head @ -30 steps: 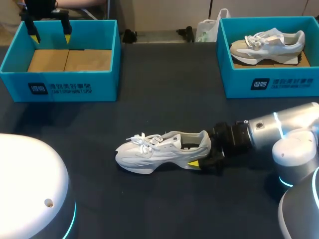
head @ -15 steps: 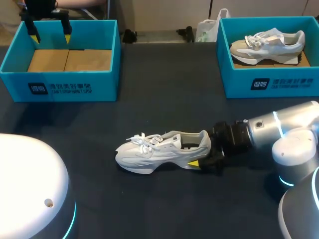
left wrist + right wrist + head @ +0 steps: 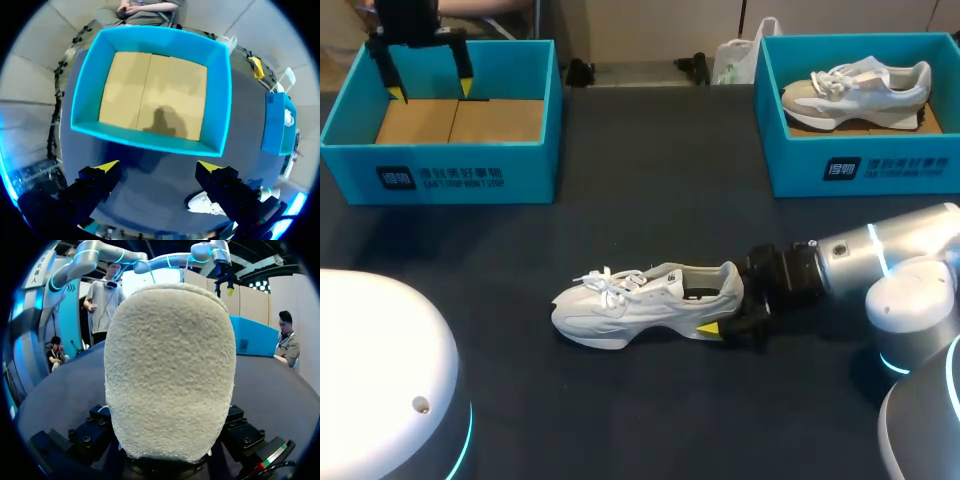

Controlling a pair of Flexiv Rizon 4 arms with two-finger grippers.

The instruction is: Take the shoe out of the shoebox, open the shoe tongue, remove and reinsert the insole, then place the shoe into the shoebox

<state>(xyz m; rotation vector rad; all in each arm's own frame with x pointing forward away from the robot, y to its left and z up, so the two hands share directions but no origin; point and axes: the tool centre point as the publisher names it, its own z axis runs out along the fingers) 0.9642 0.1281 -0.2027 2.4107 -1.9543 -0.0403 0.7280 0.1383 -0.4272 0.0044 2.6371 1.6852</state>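
Shoe [image 3: 645,300] lying out on the table, far arm stirring.
My right gripper [image 3: 722,312] is staying clenched on the shoe's heel, neither having moved. Far beyond the shoe's toe, my left gripper [image 3: 430,92], spread wide and empty, is moving level over the empty shoebox [image 3: 450,180]; I judge it is heading over for the tongue.

The shoe [image 3: 170,370] has a rough, nappy heel like suede, with smoother pale side panels and cloth laces. The shoebox [image 3: 520,170] is matt teal card with a bare brown cardboard floor, and the desk [image 3: 620,400] is dark and matt. The right arm [image 3: 910,250] wears a smooth, glossy shell.
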